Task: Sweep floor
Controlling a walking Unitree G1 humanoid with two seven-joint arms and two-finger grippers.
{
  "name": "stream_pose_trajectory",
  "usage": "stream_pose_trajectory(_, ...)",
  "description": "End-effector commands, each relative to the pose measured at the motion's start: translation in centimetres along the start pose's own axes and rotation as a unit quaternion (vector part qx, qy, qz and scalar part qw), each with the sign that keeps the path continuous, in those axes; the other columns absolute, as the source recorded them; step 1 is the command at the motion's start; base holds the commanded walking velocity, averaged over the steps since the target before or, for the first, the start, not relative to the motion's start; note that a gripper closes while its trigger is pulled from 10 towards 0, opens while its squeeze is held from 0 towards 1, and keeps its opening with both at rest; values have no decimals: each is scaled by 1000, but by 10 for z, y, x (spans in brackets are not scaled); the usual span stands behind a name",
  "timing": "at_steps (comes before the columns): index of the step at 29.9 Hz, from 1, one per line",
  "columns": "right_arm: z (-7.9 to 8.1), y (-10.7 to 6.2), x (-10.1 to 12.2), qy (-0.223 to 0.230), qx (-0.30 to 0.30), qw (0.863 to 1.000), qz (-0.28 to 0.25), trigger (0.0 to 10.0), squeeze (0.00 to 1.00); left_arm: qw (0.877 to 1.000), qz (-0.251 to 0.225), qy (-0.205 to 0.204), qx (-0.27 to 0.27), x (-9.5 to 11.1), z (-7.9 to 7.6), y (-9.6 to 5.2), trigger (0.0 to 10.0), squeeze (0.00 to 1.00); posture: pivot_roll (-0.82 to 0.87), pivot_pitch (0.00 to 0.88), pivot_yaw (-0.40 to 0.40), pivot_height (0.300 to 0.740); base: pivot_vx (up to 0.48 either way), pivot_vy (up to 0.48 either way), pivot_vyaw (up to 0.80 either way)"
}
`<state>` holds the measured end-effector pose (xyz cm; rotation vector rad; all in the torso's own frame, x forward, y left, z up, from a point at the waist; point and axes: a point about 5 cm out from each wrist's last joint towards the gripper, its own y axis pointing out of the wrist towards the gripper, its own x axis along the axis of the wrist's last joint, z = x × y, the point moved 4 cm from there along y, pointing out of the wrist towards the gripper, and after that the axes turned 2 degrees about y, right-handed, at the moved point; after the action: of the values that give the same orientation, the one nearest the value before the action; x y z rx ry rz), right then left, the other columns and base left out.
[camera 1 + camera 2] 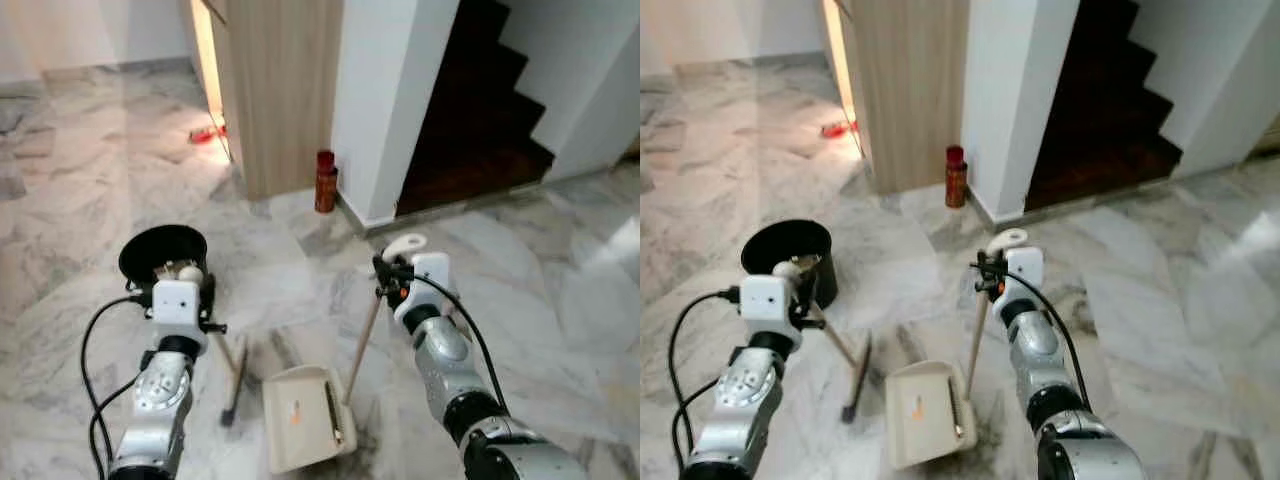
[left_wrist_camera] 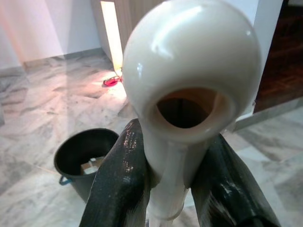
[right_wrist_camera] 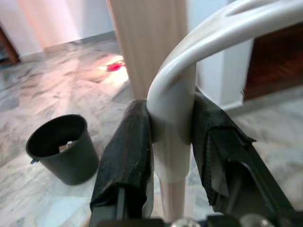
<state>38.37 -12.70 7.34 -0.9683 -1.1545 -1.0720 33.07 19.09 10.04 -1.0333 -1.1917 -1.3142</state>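
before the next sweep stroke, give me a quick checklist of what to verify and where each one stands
1. Left gripper shut on the broom handle: ok, its fingers clamp just below the white end cap.
2. Right gripper shut on the dustpan handle: ok.
3. Dustpan flat on the marble floor, mouth open: ok.
4. Broom head down beside the dustpan: ok, it sits to the robot's left of it.
5. Black bin within reach for emptying: ok, it stands just ahead of the left gripper.
6. Dirt left on the floor: cannot tell; a small orange speck lies in the dustpan.
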Motion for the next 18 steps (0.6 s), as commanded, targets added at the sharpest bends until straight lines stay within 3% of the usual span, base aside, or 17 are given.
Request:
stream_pose_trajectory(1,1,2,5,8,-1,1000,-10,10000,0,1000,-24,-1,-7,12,-6,3,10000,0,-3,7,-16,740,0,409,0)
stream_pose_trajectory(14,3,2,4,9,2,1000,-9,10000,0,1000,-24,-1,-6,13,-5,3,10000,0,1,14,-14,740,0,410,0)
stream_pose_trajectory(18,3,2,4,10,2,1000,-8,10000,0,1000,-26,5,-3,13,-4,4,10000,0,5,13,-14,740,0,142,0)
